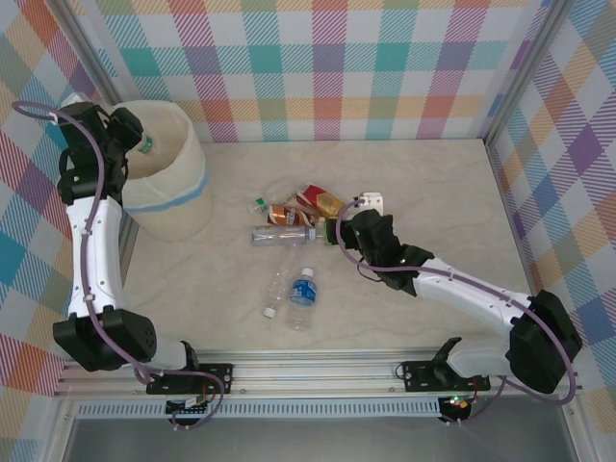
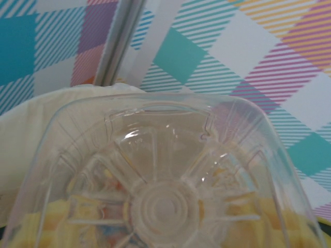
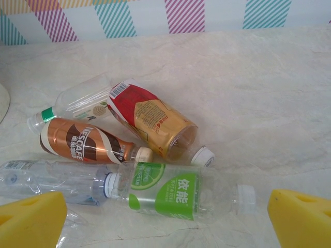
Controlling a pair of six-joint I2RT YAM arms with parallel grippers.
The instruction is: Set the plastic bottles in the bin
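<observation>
While the left gripper [image 1: 133, 135] pinches a clear bottle [image 2: 165, 170] over the bin [image 1: 178, 207], the right gripper [image 3: 165, 222] hangs with jaws spread above heaped bottles [image 3: 155, 121] on the counter [image 3: 253, 77].

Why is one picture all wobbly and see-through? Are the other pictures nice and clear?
Left wrist view: a clear bottle sits right at the lens, so it looks huge and soft, and the checked wall bends through it. Right wrist view: the green-label bottle is sharp, the yellow pads a bit blurry. Top view: even light, faint shadows.
</observation>
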